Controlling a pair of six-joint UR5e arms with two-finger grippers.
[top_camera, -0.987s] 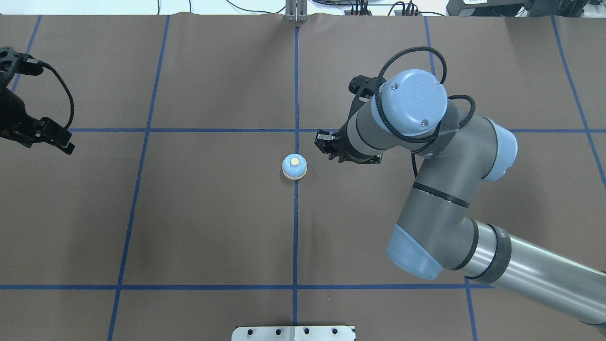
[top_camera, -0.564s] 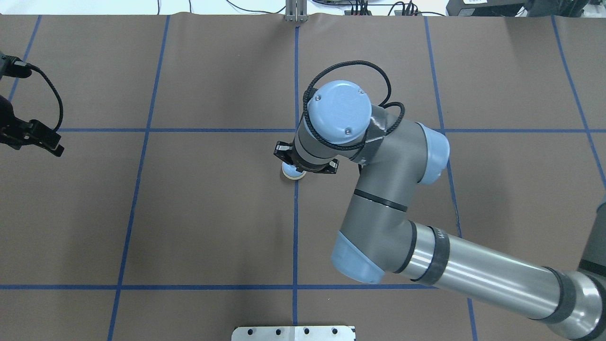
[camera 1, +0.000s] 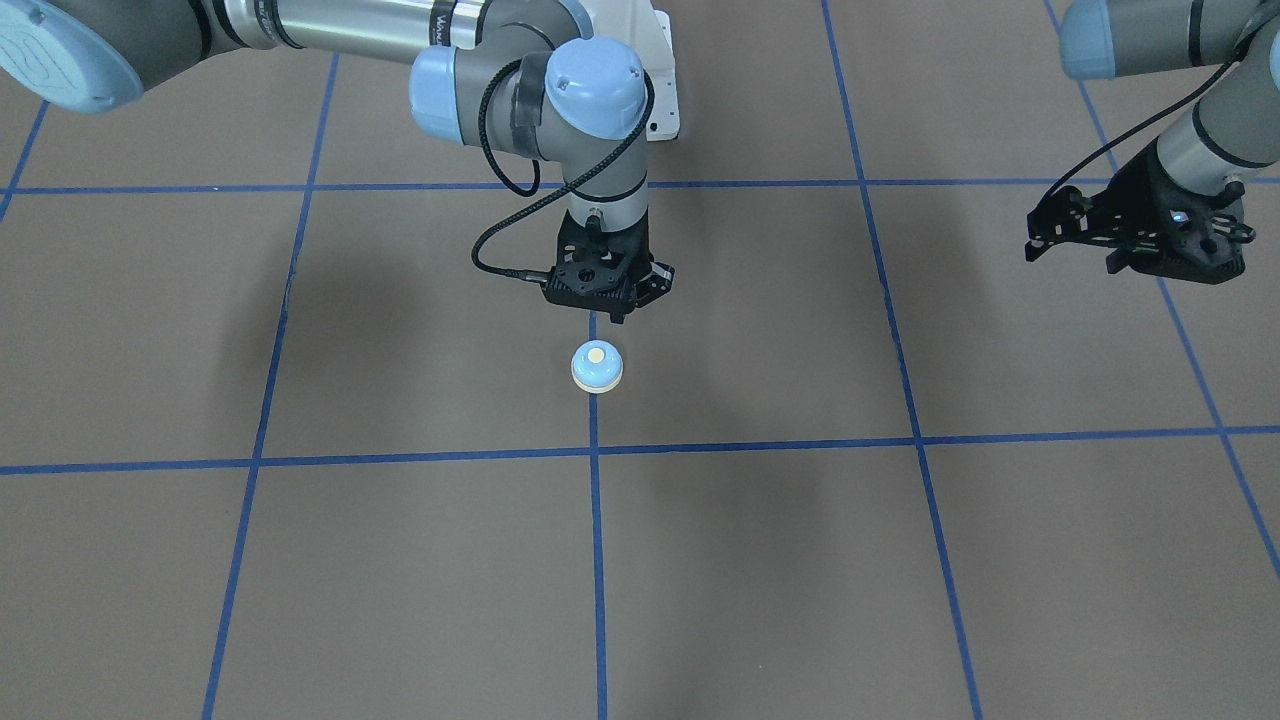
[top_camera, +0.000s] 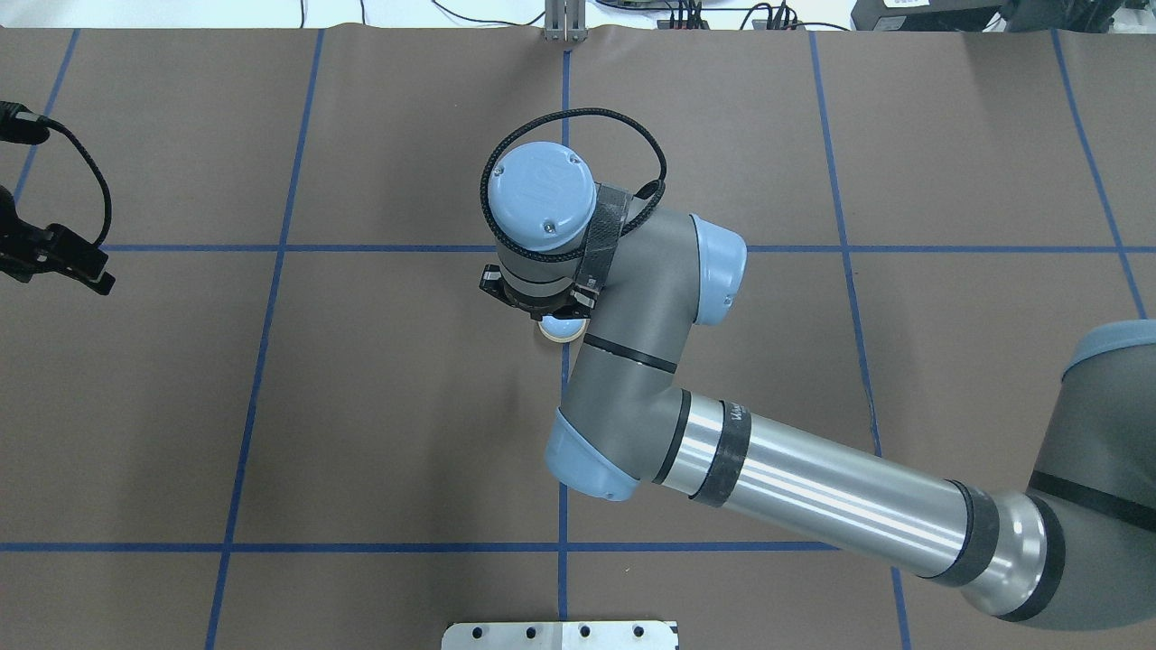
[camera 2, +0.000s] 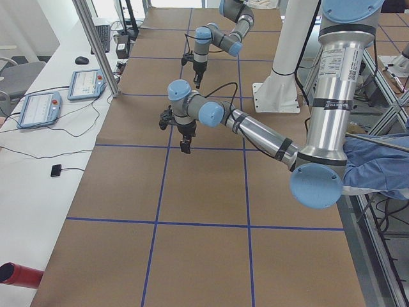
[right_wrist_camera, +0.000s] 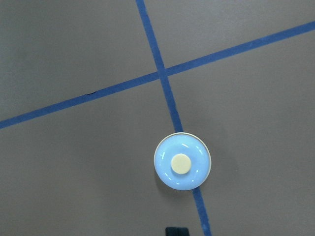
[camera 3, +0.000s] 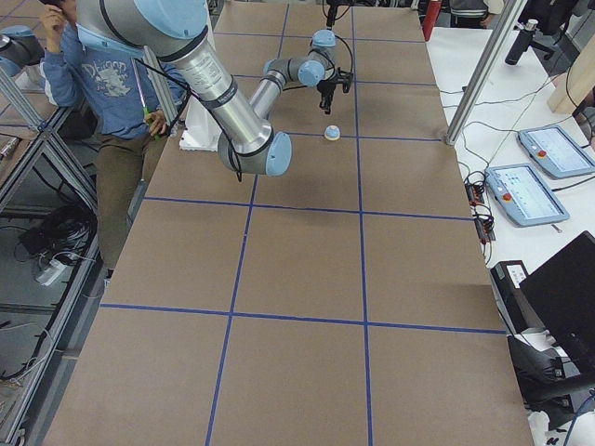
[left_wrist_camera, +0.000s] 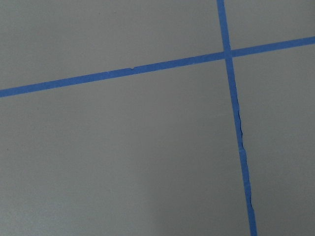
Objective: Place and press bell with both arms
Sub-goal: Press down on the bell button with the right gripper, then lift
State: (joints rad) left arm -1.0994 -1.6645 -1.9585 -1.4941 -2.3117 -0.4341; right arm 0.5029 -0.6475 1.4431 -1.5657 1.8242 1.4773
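Observation:
The bell, a light-blue dome with a cream button, stands on a blue tape line near the middle of the brown table. It shows whole in the right wrist view and small in the exterior right view. In the overhead view only its edge shows below the right wrist. My right gripper points down and hangs just above the bell, on the robot's side of it, with its fingers together and empty. My left gripper hovers far off at the table's left side, open and empty.
Blue tape lines divide the brown mat into squares. A metal plate lies at the near edge and a metal post at the far edge. A person stands beside the table, and tablets lie on a side bench.
My right arm has swung left from beside the bell to over it, and now covers most of it from overhead. My left gripper has drifted slightly further left.

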